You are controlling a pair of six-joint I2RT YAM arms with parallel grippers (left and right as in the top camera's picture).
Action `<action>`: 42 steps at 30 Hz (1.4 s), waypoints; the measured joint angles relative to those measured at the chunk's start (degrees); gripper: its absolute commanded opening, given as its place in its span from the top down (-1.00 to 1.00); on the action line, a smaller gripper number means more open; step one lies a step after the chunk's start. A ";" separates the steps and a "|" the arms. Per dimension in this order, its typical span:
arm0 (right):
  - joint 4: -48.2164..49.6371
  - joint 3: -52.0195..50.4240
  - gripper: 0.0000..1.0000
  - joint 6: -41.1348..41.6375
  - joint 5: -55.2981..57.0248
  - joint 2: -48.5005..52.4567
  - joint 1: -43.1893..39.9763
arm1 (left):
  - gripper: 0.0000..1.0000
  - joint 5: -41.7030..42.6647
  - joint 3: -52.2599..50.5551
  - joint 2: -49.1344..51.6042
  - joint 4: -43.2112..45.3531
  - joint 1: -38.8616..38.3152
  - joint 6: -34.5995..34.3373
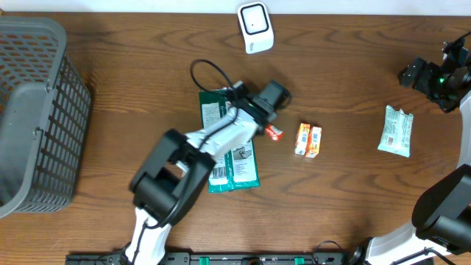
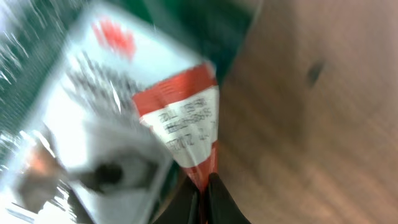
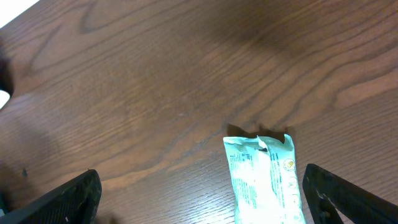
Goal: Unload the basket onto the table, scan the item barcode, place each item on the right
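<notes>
place: mock shop checkout | evid: wood table, grey basket, white scanner, sealed snack pkt

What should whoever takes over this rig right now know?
Left gripper: shut on the seam of the red-and-white packet, mid-table beside the green pouch.
Right gripper: open, holding nothing, hovering by the pale sachet.
White scanner stands at the far edge; orange boxes lie right of the packet.
Done: packet gripped.
Left: set it down right of the orange boxes.
</notes>
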 measured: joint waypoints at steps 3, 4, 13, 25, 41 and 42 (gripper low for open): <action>0.00 0.00 -0.99 0.00 0.02 0.00 0.00 | 0.85 -1.05 -0.48 -6.08 -0.15 1.86 3.69; 0.00 0.00 -0.98 0.00 0.02 0.00 0.00 | 0.85 -1.25 -0.48 -9.01 -0.24 2.08 4.61; 0.00 0.00 -0.98 0.00 0.02 0.00 0.00 | 0.85 0.42 -0.28 -18.93 3.82 -4.87 8.24; 0.02 0.00 -0.98 0.00 0.02 0.00 0.00 | 0.86 12.90 -0.57 -3.89 31.98 -14.71 4.09; 0.00 0.00 -0.99 0.00 0.00 0.00 0.00 | -0.58 15.37 -0.57 0.35 41.75 -24.13 12.63; 0.00 0.00 -0.98 0.00 0.02 0.00 0.00 | -0.59 15.34 -0.57 0.35 42.05 -24.37 14.84</action>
